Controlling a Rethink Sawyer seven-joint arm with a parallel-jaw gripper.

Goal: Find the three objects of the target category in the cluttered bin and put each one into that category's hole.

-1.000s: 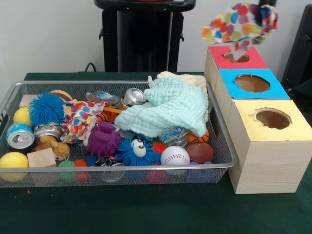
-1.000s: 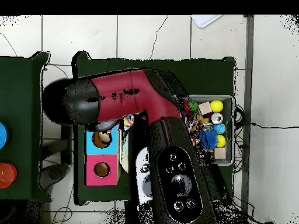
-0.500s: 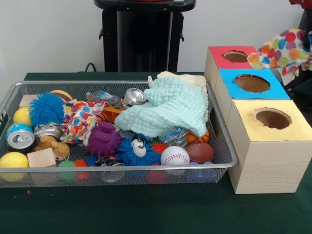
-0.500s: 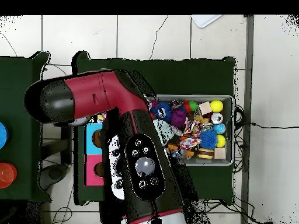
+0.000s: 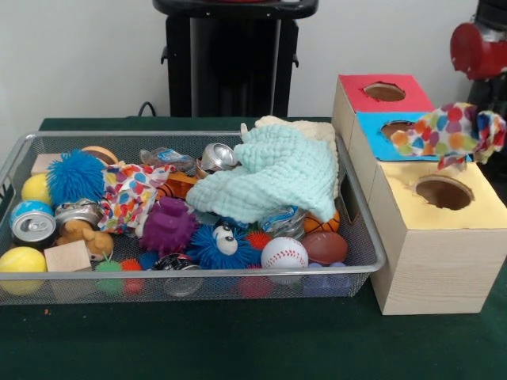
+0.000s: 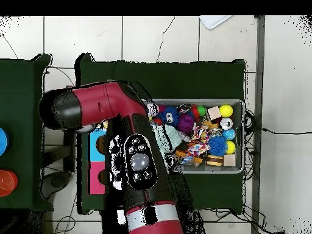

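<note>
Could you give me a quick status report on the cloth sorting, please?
Gripper hidden, state unclear. One dotted cloth hanging above the boxes, between blue hole and yellow hole. Another dotted cloth in the bin. Yellow hole unobstructed.

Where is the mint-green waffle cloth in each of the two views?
Front view: mint-green waffle cloth lies on the toys at the bin's right end, beside the boxes.
Overhead view: only a sliver shows at the arm's edge.
Shared landmark: the white baseball.
</note>
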